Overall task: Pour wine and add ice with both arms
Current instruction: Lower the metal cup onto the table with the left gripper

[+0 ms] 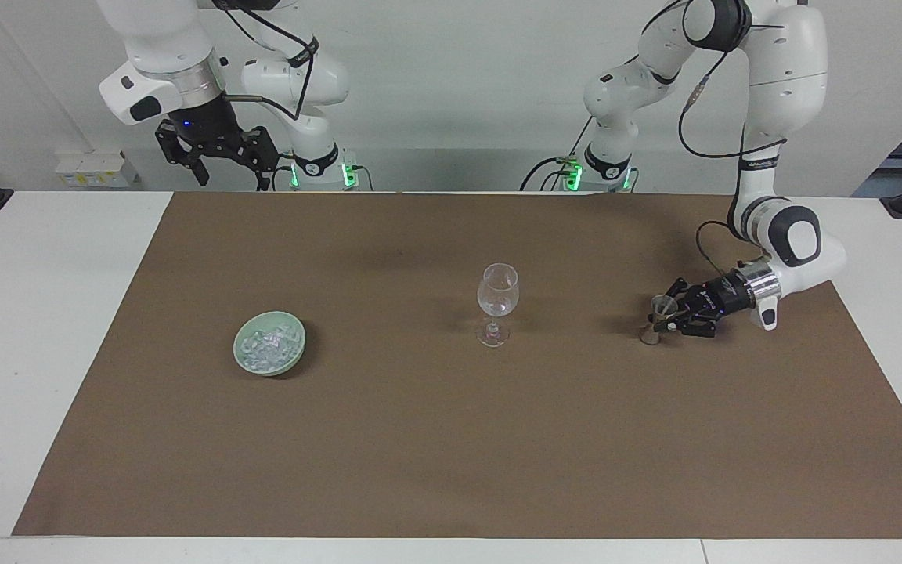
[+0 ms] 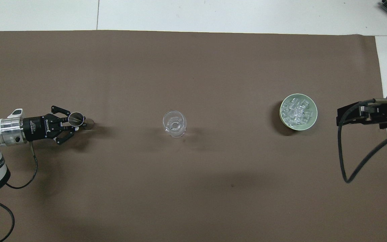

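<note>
A clear stemmed wine glass (image 1: 497, 301) (image 2: 174, 123) stands upright in the middle of the brown mat. Ice (image 1: 267, 345) (image 2: 297, 111) fills a pale green bowl (image 1: 294, 354) (image 2: 314, 118) toward the right arm's end. Toward the left arm's end, my left gripper (image 1: 667, 316) (image 2: 76, 121) lies low and level, shut on a small metal measuring cup (image 1: 660, 307) (image 2: 75, 117) whose foot rests on the mat. The wine is hidden; I cannot tell what the cup holds. My right gripper (image 1: 229, 174) (image 2: 346, 116) hangs open and high over the table's edge by its own base.
The brown mat (image 1: 451, 439) covers most of the white table (image 1: 36, 329). A black cable (image 2: 344, 158) loops down from the right arm. A white box (image 1: 95, 168) sits past the table edge near the right arm.
</note>
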### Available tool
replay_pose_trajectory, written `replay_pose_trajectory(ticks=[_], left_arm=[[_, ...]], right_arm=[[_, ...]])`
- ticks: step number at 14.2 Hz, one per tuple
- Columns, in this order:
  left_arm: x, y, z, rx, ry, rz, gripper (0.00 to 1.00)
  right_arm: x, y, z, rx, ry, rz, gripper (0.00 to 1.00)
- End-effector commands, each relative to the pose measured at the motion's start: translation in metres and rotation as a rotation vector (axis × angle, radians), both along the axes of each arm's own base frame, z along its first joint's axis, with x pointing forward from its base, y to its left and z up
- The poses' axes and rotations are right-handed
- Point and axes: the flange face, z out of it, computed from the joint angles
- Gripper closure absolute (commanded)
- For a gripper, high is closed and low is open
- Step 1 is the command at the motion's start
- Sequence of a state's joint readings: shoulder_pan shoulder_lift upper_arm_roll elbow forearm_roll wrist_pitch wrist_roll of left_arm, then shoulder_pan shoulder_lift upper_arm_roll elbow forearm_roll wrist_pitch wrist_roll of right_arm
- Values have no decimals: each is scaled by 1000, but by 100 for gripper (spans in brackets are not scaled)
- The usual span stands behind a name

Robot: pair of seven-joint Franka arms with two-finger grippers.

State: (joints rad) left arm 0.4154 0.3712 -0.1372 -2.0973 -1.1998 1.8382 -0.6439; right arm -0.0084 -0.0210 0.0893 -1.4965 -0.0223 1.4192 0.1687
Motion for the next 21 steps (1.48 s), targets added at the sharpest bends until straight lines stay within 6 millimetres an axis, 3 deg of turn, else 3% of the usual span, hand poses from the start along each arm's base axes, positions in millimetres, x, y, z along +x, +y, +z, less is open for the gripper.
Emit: replay_pose_trajectory(ticks=[1, 8, 12, 13, 14, 17, 21], left_arm=[[-4, 3, -2, -5, -16, 22, 77], [-5, 6, -2, 2, -24, 17, 70], [-5, 7, -2, 8, -24, 19, 52], [-5, 7, -2, 9, -24, 18, 32], [-5, 7, -2, 9, -23, 16, 0], [-6, 9, -2, 4, -22, 15, 0], [-12, 27, 2, 21, -24, -31, 0]], right_arm=[[0, -6, 0, 6, -14, 6, 0], [0, -6, 0, 6, -14, 6, 0], [0, -6, 0, 6, -15, 6, 0], [0, -6, 0, 6, -14, 6, 0], [0, -6, 0, 6, -15, 6, 0], [0, -6, 0, 8, -15, 6, 0], [0, -6, 0, 6, -15, 6, 0]])
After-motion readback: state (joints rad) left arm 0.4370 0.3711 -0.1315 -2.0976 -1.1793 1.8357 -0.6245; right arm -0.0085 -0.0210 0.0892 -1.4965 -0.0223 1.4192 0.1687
